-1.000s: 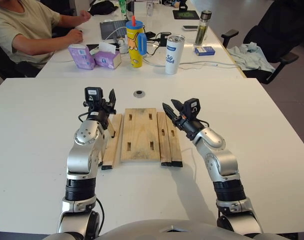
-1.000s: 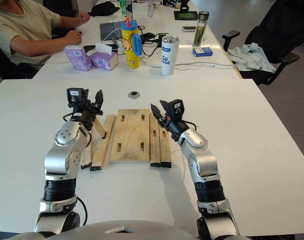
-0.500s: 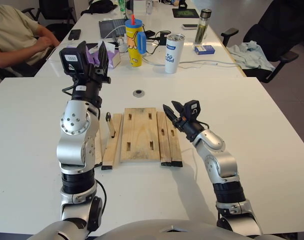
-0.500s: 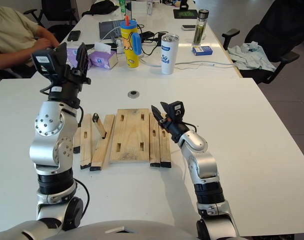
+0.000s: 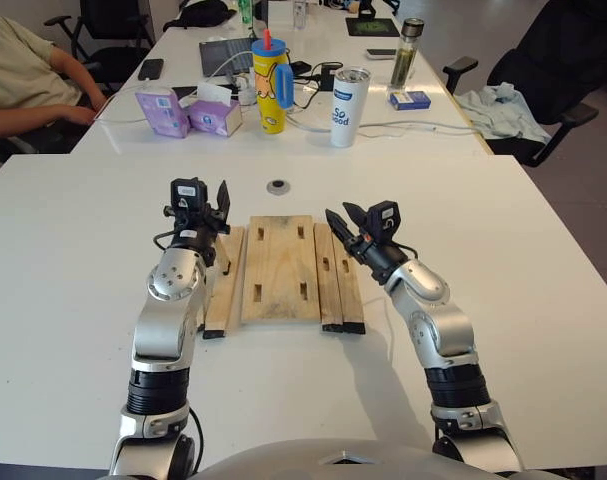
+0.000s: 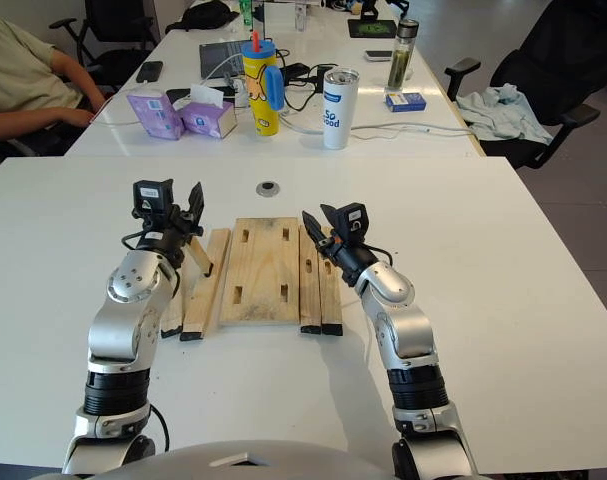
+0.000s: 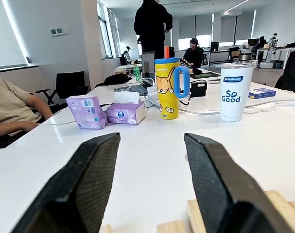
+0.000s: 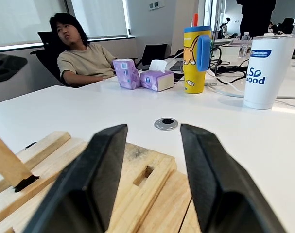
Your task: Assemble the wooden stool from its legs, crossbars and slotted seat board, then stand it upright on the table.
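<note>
The slotted seat board (image 5: 278, 268) lies flat on the white table (image 5: 73, 280). Wooden leg planks lie along its left side (image 5: 223, 285) and its right side (image 5: 339, 278). A short crossbar (image 6: 197, 253) leans tilted on the left planks. My left gripper (image 6: 178, 205) hovers open well above the far end of the left planks, holding nothing; its fingers (image 7: 89, 184) show spread wide. Over the far right corner of the seat board, my right gripper (image 5: 341, 213) is open and empty, with the board's slot (image 8: 143, 174) seen between its fingers (image 8: 96, 179).
A round cable grommet (image 5: 276, 187) sits in the table just beyond the board. On the adjoining table behind stand a white tumbler (image 5: 348, 107), a yellow cup (image 5: 269, 88) and tissue boxes (image 5: 188, 110). Bare tabletop lies to either side of the planks.
My left arm, raised high above the table half a second ago, has come back down over the far end of the left planks. The right arm has kept still.
</note>
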Action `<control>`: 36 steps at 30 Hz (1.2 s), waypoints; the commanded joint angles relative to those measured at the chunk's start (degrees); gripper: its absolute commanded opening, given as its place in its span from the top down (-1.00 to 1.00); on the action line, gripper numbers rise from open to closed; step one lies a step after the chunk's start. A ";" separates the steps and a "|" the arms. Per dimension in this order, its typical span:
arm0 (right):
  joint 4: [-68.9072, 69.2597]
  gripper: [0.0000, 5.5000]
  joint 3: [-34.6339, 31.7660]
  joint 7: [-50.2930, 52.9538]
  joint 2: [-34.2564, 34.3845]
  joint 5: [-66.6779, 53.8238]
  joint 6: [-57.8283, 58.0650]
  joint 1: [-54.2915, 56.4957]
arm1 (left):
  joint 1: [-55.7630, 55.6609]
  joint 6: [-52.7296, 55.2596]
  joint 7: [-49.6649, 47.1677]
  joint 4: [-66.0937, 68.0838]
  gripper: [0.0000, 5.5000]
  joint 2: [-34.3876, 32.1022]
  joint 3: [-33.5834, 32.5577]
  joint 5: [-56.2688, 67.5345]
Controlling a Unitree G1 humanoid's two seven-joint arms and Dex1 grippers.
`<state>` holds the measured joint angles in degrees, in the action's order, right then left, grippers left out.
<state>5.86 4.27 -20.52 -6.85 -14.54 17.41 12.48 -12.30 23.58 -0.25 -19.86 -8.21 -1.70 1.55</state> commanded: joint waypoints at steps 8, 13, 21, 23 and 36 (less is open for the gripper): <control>1.94 0.27 -0.08 0.31 -0.23 -0.15 1.15 -2.09 | 19.27 1.57 5.56 -19.44 0.11 -2.80 2.84 0.17; 1.75 0.27 0.74 -0.36 -0.23 -0.14 1.54 -2.17 | 22.74 0.93 6.03 -15.77 0.11 -1.16 5.24 0.25; 0.08 0.27 0.94 -2.31 -0.77 -0.39 1.92 0.28 | 21.11 -3.06 3.15 -4.01 0.11 0.79 5.02 -2.40; -0.10 0.27 0.95 -2.67 -0.84 -0.30 1.89 0.33 | 19.93 -3.68 2.56 -2.69 0.11 1.13 5.22 -3.22; -0.86 0.27 1.34 -3.73 -0.85 -0.01 1.75 0.81 | 19.20 -6.87 2.02 -0.70 0.76 2.02 5.58 -4.91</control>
<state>4.74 5.54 -24.05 -7.53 -14.54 18.76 12.66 6.99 16.96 1.98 -21.17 -6.34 3.81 -2.85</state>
